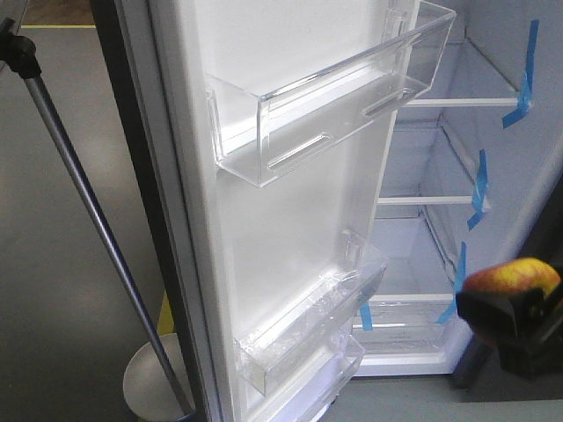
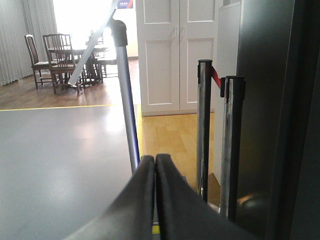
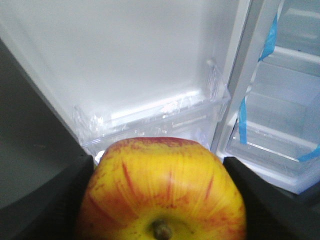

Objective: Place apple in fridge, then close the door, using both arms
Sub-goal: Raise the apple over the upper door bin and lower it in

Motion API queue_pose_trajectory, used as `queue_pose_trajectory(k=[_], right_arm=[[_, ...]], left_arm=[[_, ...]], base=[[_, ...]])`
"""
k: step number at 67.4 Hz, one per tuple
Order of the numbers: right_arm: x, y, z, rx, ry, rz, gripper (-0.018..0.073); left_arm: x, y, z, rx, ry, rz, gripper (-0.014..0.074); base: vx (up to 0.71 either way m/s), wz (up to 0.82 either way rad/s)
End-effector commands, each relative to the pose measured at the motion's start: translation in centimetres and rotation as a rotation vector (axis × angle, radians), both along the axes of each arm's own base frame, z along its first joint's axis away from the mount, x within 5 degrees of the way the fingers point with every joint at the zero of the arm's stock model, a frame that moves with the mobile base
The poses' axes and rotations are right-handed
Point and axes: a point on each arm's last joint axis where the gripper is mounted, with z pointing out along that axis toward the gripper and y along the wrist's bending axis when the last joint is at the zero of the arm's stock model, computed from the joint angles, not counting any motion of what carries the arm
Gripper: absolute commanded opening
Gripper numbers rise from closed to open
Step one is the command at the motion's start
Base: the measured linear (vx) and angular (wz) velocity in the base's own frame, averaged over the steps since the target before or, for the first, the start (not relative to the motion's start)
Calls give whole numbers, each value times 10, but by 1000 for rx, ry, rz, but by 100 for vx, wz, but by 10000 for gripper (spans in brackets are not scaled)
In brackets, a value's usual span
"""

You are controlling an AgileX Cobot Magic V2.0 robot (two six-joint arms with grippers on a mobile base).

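We are in the first step, carrying the apple (image 3: 162, 187) toward the fridge (image 1: 413, 167). The right gripper (image 1: 512, 309) is clenched on the apple, one black finger on each side, with the stem end turned back toward the wrist. It hangs in the air outside the cabinet, not yet over any shelf.

Straight ahead of this gripper stands the white inner face of the open door (image 1: 290, 237) with its lower clear bin (image 3: 155, 120). The glass shelves edged in blue tape (image 1: 459, 281) lie ahead and off to its right.

The left gripper (image 2: 155, 195) is pressed shut on nothing. It points away from the fridge, toward grey floor and metal posts (image 2: 204, 125), with a dark panel on its right.

Next, we judge that the right arm must swing right, clear of the door bin, and reach in above a shelf before letting go. Closing the door then falls to the left arm.
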Motion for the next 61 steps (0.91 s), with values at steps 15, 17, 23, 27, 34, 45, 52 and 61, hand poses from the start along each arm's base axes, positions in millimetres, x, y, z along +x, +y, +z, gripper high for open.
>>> queue_pose_trajectory(k=[15,17,23,27,34,45,52,61], right_arm=[[57,16,93,51,-200,2,162],[63,18,102,53,-214,7,162],[75,23,126,75,-249,15,164],[83,26,138,89,-265,25,165],[96,32,161,108,-316,55,165],[117,43,185,136,-387,110,168],[133,50,192,152,-409,137,169],[154,57,191,146,-409,143,172]], left_arm=[[-3,0,13,-11,-107,-6,-6],[-3,0,13,-11,-107,-6,-6],[-3,0,13,-11,-107,-6,-6],[-3,0,13,-11,-107,-6,-6],[-3,0,13,-11,-107,-6,-6],[-3,0,13,-11,-107,-6,-6],[-3,0,13,-11,-107,-6,-6],[-3,0,13,-11,-107,-6,-6]], base=[[0,0],[0,0],[0,0],[0,0],[0,0],[0,0],[0,0],[0,0]])
